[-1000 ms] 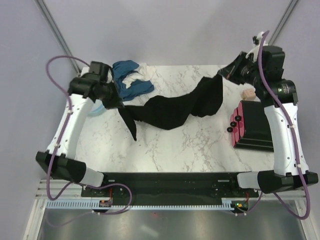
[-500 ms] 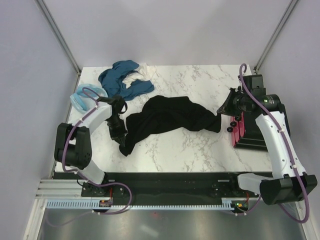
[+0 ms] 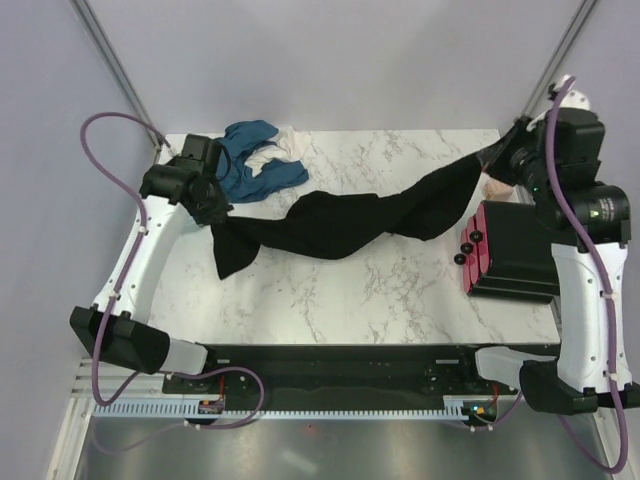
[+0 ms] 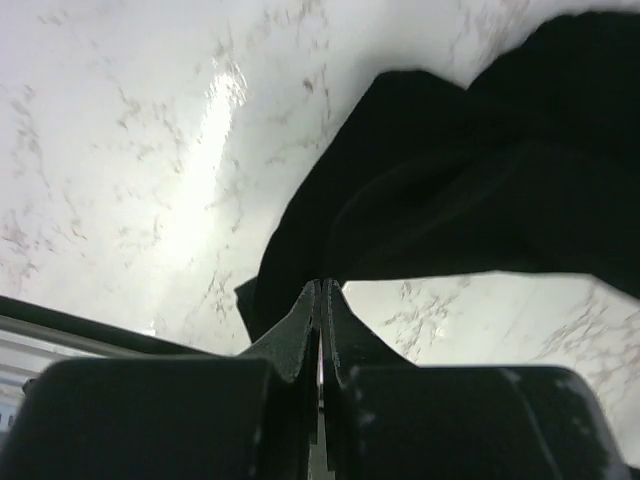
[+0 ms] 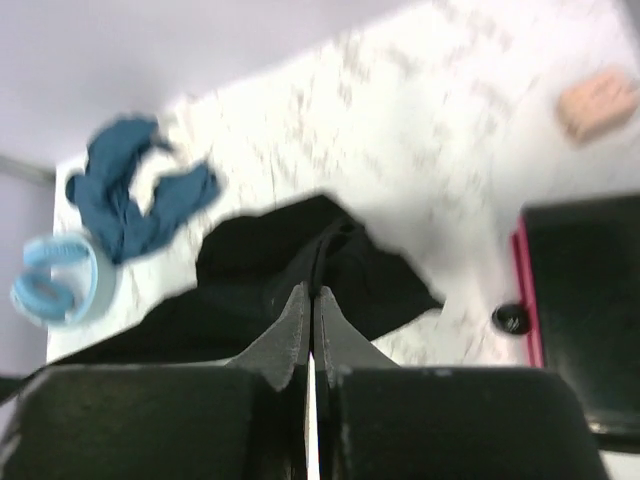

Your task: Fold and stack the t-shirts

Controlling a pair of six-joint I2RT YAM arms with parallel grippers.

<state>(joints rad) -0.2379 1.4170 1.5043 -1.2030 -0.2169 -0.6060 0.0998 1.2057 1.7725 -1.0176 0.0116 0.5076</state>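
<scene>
From overhead I can't see the light-blue shirt (image 5: 55, 282); only the right wrist view shows it. My left gripper (image 4: 320, 288) and right gripper (image 5: 308, 292) are both clenched on the black t-shirt (image 3: 350, 222), which is strung from 9 to 2 o'clock. I can't make out what is in the black case (image 3: 515, 255) at 3 o'clock.

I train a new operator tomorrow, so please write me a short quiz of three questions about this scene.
1. True or false: the black t-shirt is neatly folded on the table.
2. What colour is the crumpled shirt at the table's far left corner? A) red B) teal-blue C) yellow
3. How many arms hold the black t-shirt?
Key: 1 false, it hangs stretched out; 2 B; 3 two, both jaws shut on it.
</scene>
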